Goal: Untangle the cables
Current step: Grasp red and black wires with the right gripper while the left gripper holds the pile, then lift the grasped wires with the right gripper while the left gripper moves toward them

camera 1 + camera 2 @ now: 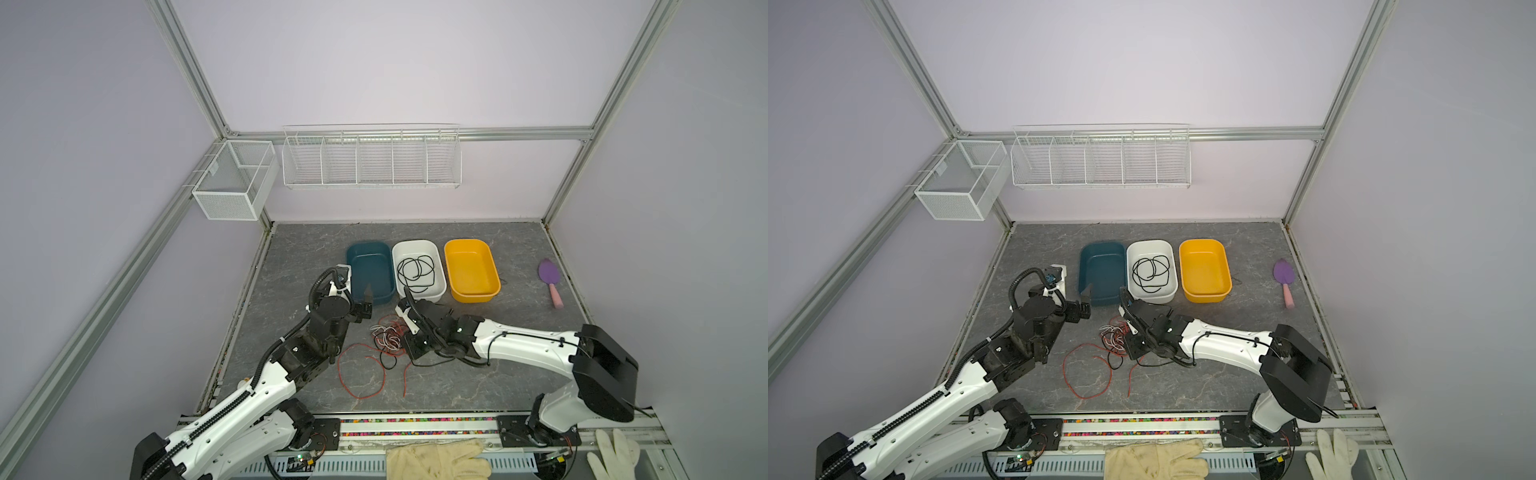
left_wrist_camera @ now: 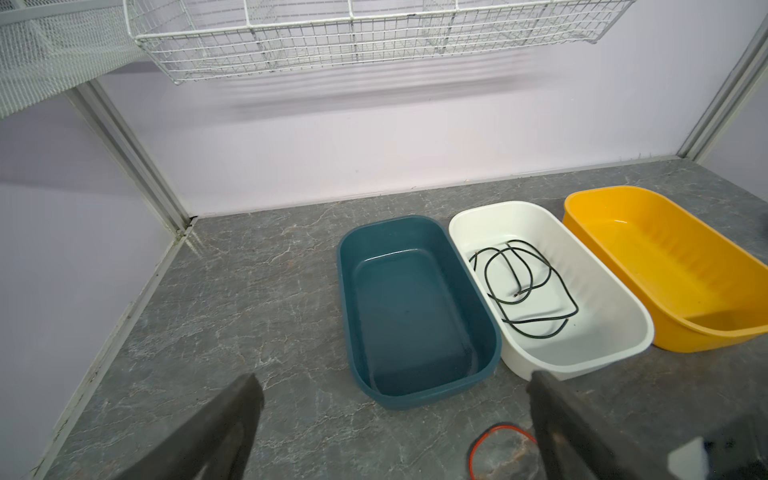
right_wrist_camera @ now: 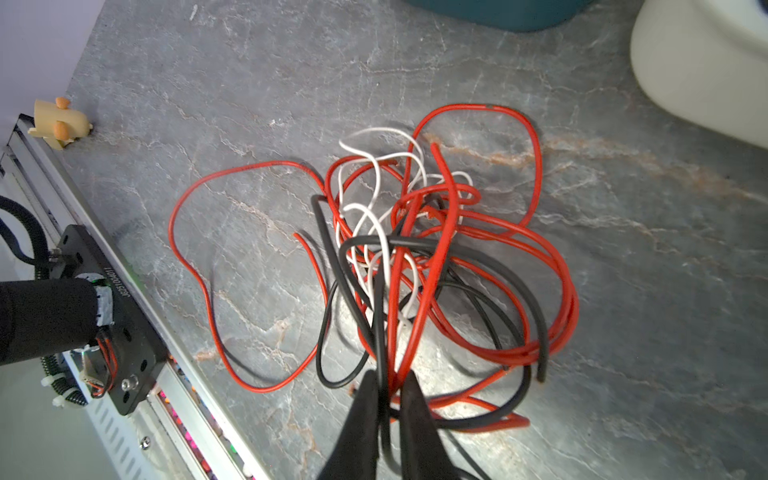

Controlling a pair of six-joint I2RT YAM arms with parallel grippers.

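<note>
Pulling one strand free: the right gripper [image 3: 389, 395] pinches red and black cables [image 3: 436, 249] in the heap toward the front edge of the bench [image 1: 478, 374]. The left gripper [image 2: 395, 376] hangs spread. Next, probably a slow lift.

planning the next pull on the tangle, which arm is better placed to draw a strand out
Right. The right tool is closed on red and black strands at the edge of the cable tangle. The left tool hangs open, pointing at the teal bin, not the tangle.
</note>
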